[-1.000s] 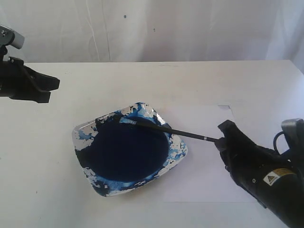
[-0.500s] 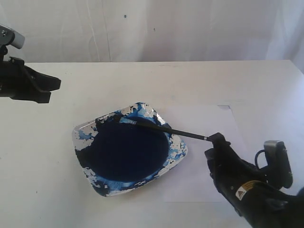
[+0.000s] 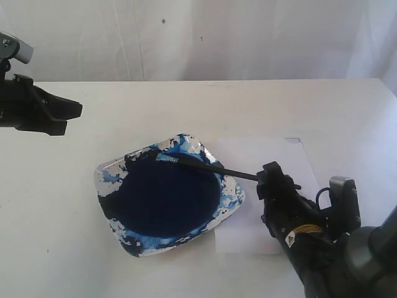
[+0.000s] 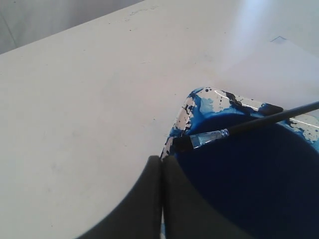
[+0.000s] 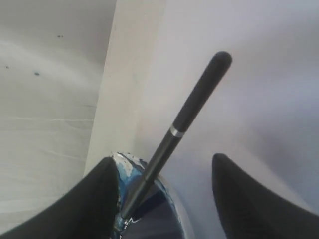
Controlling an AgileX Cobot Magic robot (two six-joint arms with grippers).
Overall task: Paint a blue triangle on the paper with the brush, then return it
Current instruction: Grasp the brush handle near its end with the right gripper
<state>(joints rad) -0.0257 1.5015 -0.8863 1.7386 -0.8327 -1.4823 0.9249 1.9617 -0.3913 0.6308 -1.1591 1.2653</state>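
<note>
Blue-stained dish (image 3: 186, 144) with the brush (image 3: 205, 166) laid across it, its handle end between the parted jaws of the right gripper (image 3: 268, 177).

Bristles rest on the dish's far rim above the navy paint pool (image 3: 164, 198); the black handle slants out over the opposite rim, above the paper (image 3: 282, 155) lying on the white table (image 3: 186, 105) just beside the dish. In the right wrist view both fingers (image 5: 99, 199) stand clear of the handle (image 5: 192, 107), gripping nothing. The left gripper (image 3: 69, 118), well apart from the dish, has its jaws pressed together and empty.
</note>
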